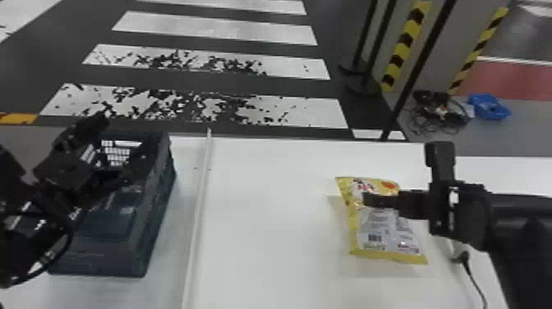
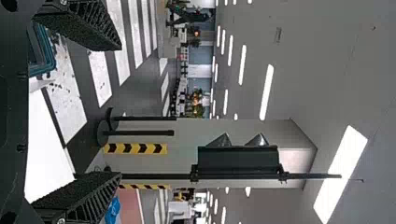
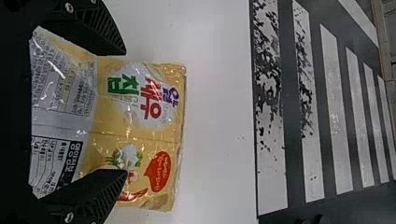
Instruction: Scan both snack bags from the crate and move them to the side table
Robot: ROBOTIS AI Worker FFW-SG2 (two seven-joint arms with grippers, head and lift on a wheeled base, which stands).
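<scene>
Snack bag (image 1: 390,242): just one I can make out, yellow and silver, lying flat-ish toward the right edge of the white table (image 1: 267,230) and set in a bit from the far edge. Logo end faces the far edge, and the near end is skewed a little to the right.
Right gripper (image 1: 382,200): comes in from the right, right over the bag. Fingers (image 3: 100,191) are spread wide with a big stretch of bag showing between them, so no pinch going on. Can't tell if either one touches the wrapper.
Left gripper (image 1: 120,141): up over the crate, pointing out past the table's far edge. Fingers (image 2: 79,193) are well apart with nothing between them.
Crate (image 1: 102,259): dark blue-green, sits by the left end of the table. The arm covers a lot of it, so no clue what's inside.
Ridge (image 1: 199,213): pale strip running from the near edge to the far edge, between crate and bag.
Black cord (image 1: 472,279): near the table's right edge, under the right arm.
Floor stuff: blue tray (image 1: 488,107) beside a tangle of cables (image 1: 439,109), off past the far right corner.
</scene>
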